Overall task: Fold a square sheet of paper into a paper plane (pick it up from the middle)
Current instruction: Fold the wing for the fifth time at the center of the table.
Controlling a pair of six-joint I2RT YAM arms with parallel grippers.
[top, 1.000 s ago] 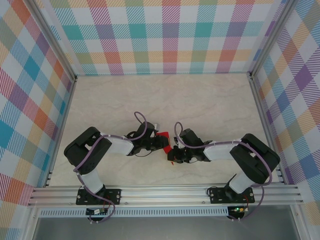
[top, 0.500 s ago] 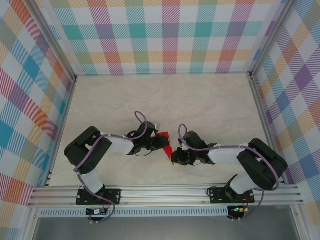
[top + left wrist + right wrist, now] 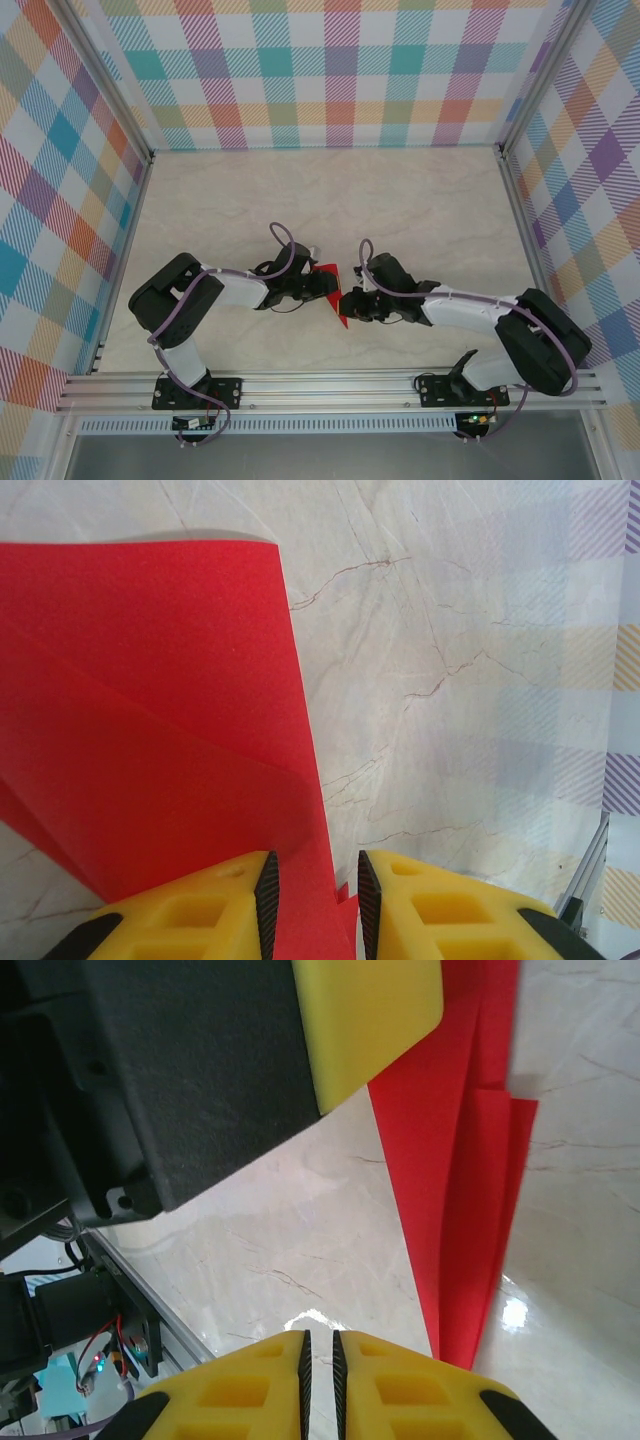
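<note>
The square sheet of paper, bright red, is folded into a slim pointed paper plane (image 3: 339, 312) at the table's middle front. My left gripper (image 3: 322, 285) reaches in from the left. The folded paper (image 3: 150, 730) runs between the left gripper's (image 3: 315, 880) pads and lies against one pad, with a gap at the other. In the right wrist view the red dart (image 3: 460, 1210) hangs from a yellow left finger (image 3: 370, 1020), point toward me. My right gripper (image 3: 348, 303) sits just right of the tip. The right gripper's (image 3: 319, 1345) pads are a thin slit apart with nothing between them.
The pale marble-look tabletop (image 3: 330, 200) stretches far behind both grippers. An aluminium rail (image 3: 330, 385) carrying the arm bases runs along the near edge. Plaid walls (image 3: 340, 70) close the back and both sides.
The right arm's elbow has swung out to the right, and its gripper has come off the paper's lower tip. The left arm and the red paper have stayed still.
</note>
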